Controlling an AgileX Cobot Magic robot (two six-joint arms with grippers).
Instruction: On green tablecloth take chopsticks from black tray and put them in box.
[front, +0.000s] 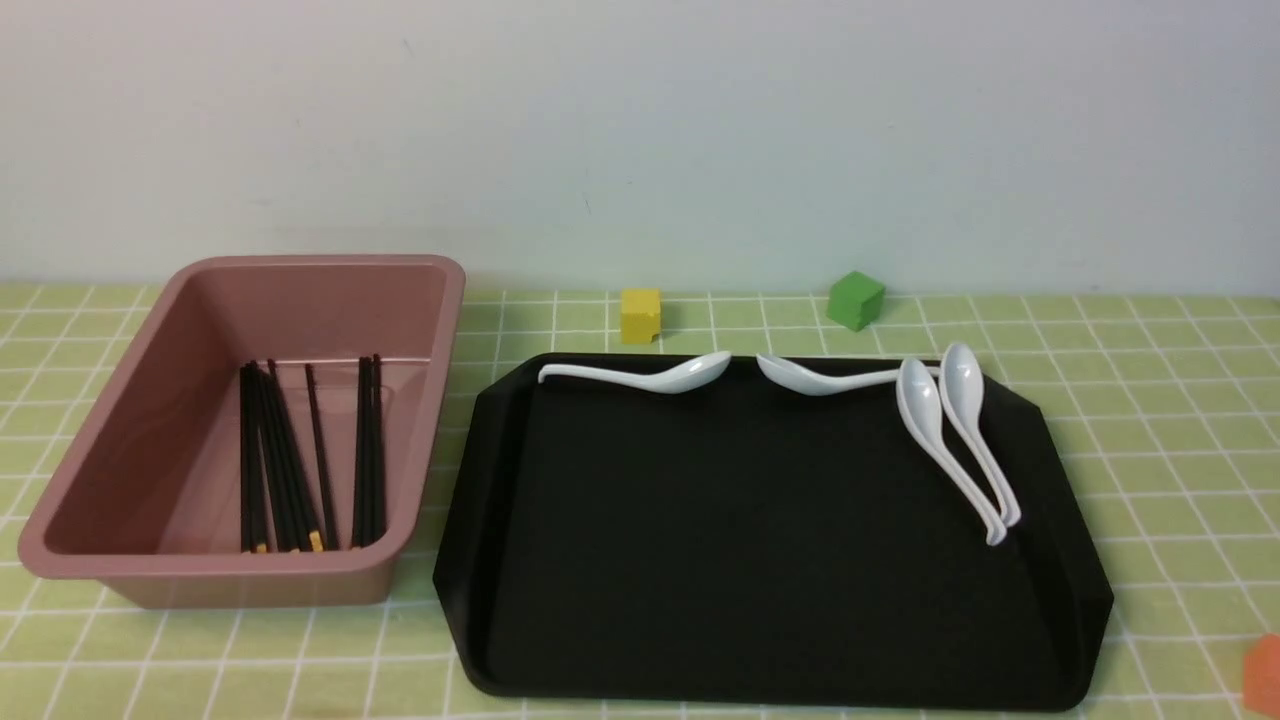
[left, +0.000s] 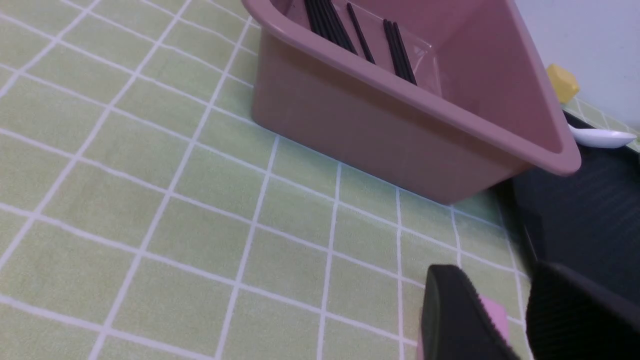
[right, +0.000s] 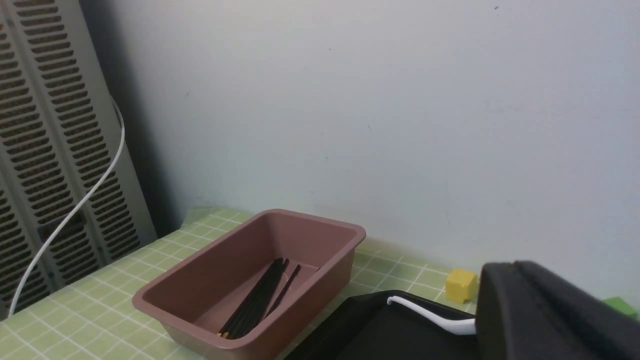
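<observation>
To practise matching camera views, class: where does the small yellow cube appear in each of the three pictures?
Front view: yellow cube just beyond the black tray's far rim, right of the pink box.
Left wrist view: yellow cube past the pink box's far corner.
Right wrist view: yellow cube beyond the tray, near the wall.
Shared landmark: the pink box.

The front camera faces the wall (front: 640, 120) across the whole box (front: 140, 420) and tray (front: 750, 540), the left wrist camera sits low beside the box, and the right wrist camera sees both from farther off.
</observation>
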